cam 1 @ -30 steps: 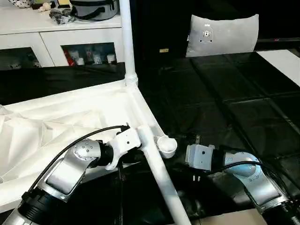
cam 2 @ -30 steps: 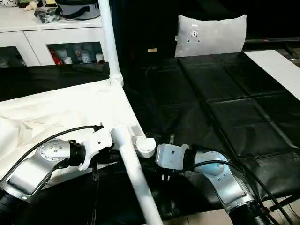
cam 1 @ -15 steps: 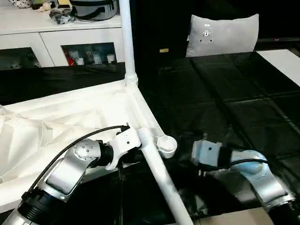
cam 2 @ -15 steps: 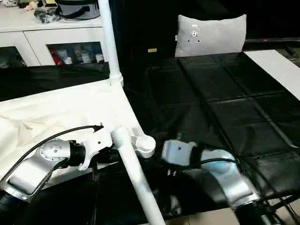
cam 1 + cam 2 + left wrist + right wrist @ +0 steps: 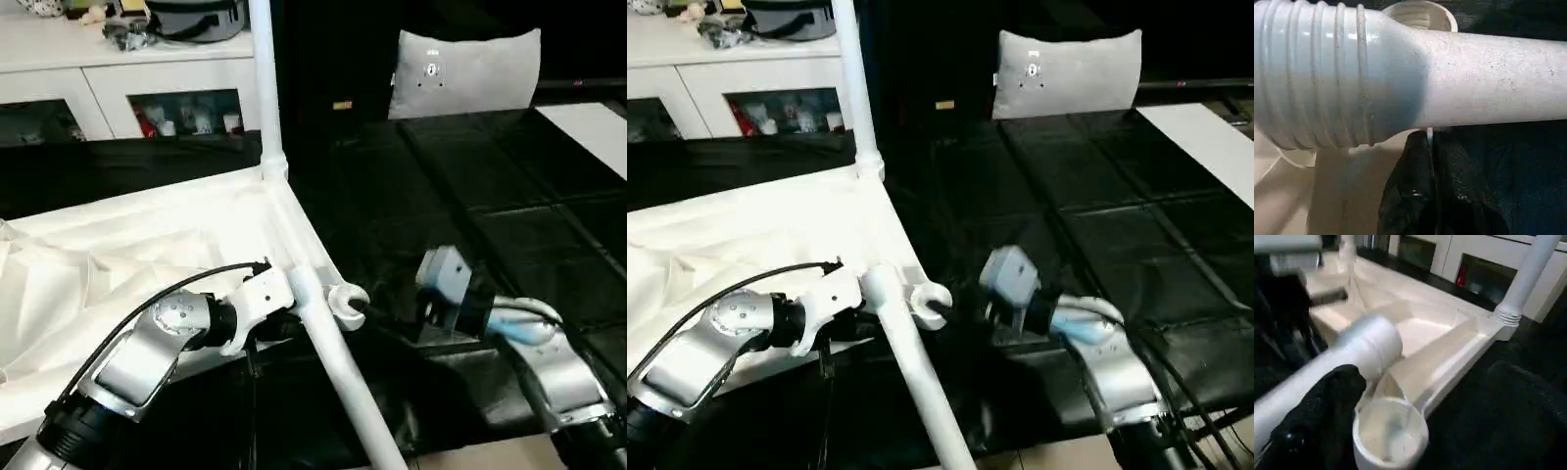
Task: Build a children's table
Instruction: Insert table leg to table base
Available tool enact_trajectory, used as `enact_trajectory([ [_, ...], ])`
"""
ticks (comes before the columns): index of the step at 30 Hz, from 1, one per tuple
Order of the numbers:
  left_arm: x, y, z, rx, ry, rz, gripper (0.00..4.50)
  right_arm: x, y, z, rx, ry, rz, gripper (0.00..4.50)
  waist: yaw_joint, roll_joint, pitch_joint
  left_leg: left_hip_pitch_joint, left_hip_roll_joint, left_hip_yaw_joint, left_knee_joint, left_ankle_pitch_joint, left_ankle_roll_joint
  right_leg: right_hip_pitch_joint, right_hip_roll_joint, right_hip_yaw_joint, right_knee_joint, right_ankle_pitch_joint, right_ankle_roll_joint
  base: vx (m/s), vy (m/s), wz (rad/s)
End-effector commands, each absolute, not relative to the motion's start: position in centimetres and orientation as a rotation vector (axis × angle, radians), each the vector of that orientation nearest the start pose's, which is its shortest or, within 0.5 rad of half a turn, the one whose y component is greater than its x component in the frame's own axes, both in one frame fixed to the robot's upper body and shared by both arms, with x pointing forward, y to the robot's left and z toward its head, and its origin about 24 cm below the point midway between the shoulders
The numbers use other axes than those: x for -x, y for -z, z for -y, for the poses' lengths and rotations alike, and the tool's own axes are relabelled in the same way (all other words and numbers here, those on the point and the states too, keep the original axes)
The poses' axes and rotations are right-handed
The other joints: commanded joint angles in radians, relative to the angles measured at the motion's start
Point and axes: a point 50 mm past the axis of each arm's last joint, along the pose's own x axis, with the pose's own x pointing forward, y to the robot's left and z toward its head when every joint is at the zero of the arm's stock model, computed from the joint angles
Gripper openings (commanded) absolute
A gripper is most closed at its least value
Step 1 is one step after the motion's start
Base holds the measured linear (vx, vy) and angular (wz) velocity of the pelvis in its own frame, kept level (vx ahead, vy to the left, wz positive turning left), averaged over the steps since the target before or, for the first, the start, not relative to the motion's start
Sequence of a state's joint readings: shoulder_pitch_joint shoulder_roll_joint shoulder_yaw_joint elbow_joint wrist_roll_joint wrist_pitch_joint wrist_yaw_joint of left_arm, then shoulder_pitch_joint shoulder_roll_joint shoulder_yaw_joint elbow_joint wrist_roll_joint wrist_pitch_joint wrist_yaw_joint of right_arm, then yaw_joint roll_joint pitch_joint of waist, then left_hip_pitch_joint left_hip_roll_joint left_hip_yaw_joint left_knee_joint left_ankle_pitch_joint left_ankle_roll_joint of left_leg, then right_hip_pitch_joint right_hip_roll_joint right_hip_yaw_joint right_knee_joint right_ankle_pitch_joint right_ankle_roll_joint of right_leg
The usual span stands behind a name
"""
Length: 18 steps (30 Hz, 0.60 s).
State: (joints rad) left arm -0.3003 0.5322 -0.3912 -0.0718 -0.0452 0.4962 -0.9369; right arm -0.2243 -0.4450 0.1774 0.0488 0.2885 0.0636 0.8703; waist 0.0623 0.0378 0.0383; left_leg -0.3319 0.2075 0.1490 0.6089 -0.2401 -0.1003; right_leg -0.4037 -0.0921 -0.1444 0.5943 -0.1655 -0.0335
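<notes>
1. A home-like room, perhaps a staged one.
2. White cabinet (image 5: 147, 83) with glass doors, small bottles behind them.
3. Bag (image 5: 196, 18) and clutter on the cabinet top.
4. Grey cushion (image 5: 465, 70) behind a table covered with a black sheet.

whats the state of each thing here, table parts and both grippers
tabletop: lying upside down, ribbed underside up
far leg: fitted, standing upright in the far corner socket
near corner socket: empty, no leg in it
loose leg: not fitted, tilted, threaded end beside the near socket
left gripper: shut, fingers under the loose leg
right gripper: open, next to the near socket
cushion: propped upright at the back
</notes>
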Motion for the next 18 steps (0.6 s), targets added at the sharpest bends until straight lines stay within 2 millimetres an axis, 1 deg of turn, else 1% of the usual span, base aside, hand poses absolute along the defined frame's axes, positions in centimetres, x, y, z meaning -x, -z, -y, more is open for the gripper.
enact_trajectory([
  [1,-25.7,-6.5,-12.4,-0.489,1.217,-0.469,0.0,-26.8,-9.0,14.4,0.103,-1.092,-0.043,4.49,0.005,0.004,-0.061,-0.02,0.019,0.0,-0.071,-0.076,0.101,0.073,-0.051,0.064,-0.06,-0.205,-0.171,0.0,0.0,0.0],
  [2,-25.7,-6.5,-12.4,-0.49,1.216,-0.469,0.0,-26.4,-9.1,14.1,0.048,-1.122,-0.084,4.49,0.005,0.004,-0.06,-0.02,0.02,0.001,-0.071,-0.076,0.099,0.071,-0.052,0.063,-0.061,-0.208,-0.169,0.0,0.0,0.0],
  [3,-25.7,-6.5,-12.4,-0.49,1.216,-0.469,0.0,-26.2,-9.1,14.0,0.023,-1.138,-0.104,4.49,0.006,0.003,-0.061,-0.02,0.019,0.0,-0.072,-0.075,0.097,0.073,-0.051,0.063,-0.061,-0.211,-0.167,0.0,0.0,0.0],
  [5,-25.7,-6.5,-12.4,-0.49,1.216,-0.47,0.0,-25.8,-9.3,13.6,-0.035,-1.17,-0.15,4.49,0.006,0.003,-0.059,-0.02,0.018,0.0,-0.072,-0.072,0.092,0.072,-0.051,0.063,-0.063,-0.216,-0.161,0.0,0.0,0.0],
  [6,-25.7,-6.5,-12.4,-0.49,1.216,-0.471,0.0,-25.3,-9.4,13.3,-0.068,-1.205,-0.199,4.49,0.007,0.003,-0.06,-0.019,0.017,0.0,-0.072,-0.067,0.09,0.074,-0.049,0.063,-0.063,-0.216,-0.156,0.0,0.0,0.0],
  [7,-25.7,-6.5,-12.5,-0.49,1.216,-0.471,0.0,-25.1,-9.3,13.1,-0.084,-1.218,-0.227,4.49,0.008,0.004,-0.059,-0.02,0.019,0.001,-0.072,-0.07,0.084,0.071,-0.051,0.063,-0.064,-0.227,-0.15,0.0,0.0,0.0],
  [8,-25.7,-6.5,-12.5,-0.49,1.217,-0.472,0.0,-24.9,-9.3,13.0,-0.103,-1.233,-0.259,4.49,0.009,0.004,-0.059,-0.019,0.018,0.001,-0.072,-0.073,0.081,0.071,-0.051,0.063,-0.066,-0.236,-0.147,0.0,0.0,0.0],
  [9,-25.7,-6.5,-12.5,-0.491,1.217,-0.472,0.0,-24.4,-9.0,12.8,-0.115,-1.251,-0.324,4.49,0.01,0.003,-0.06,-0.02,0.017,0.001,-0.072,-0.074,0.076,0.071,-0.052,0.063,-0.068,-0.245,-0.141,0.0,0.0,0.0],
  [14,-25.7,-6.5,-12.5,-0.491,1.216,-0.473,0.0,-23.8,-8.6,12.2,-0.163,-1.255,-0.407,4.49,0.017,0.004,-0.058,-0.018,0.017,0.002,-0.073,-0.078,0.056,0.068,-0.053,0.063,-0.073,-0.276,-0.122,0.0,0.0,0.0],
  [16,-25.7,-6.5,-12.5,-0.491,1.215,-0.473,0.0,-23.7,-8.5,12.0,-0.166,-1.253,-0.434,4.49,0.023,0.003,-0.059,-0.018,0.018,0.001,-0.073,-0.074,0.044,0.067,-0.053,0.063,-0.07,-0.268,-0.119,0.0,0.0,0.0],
  [18,-25.7,-6.5,-12.6,-0.492,1.214,-0.474,0.0,-23.4,-8.0,11.8,-0.155,-1.248,-0.477,4.49,0.025,0.003,-0.059,-0.018,0.017,0.001,-0.074,-0.071,0.04,0.068,-0.052,0.064,-0.069,-0.258,-0.121,0.0,0.0,0.0],
])
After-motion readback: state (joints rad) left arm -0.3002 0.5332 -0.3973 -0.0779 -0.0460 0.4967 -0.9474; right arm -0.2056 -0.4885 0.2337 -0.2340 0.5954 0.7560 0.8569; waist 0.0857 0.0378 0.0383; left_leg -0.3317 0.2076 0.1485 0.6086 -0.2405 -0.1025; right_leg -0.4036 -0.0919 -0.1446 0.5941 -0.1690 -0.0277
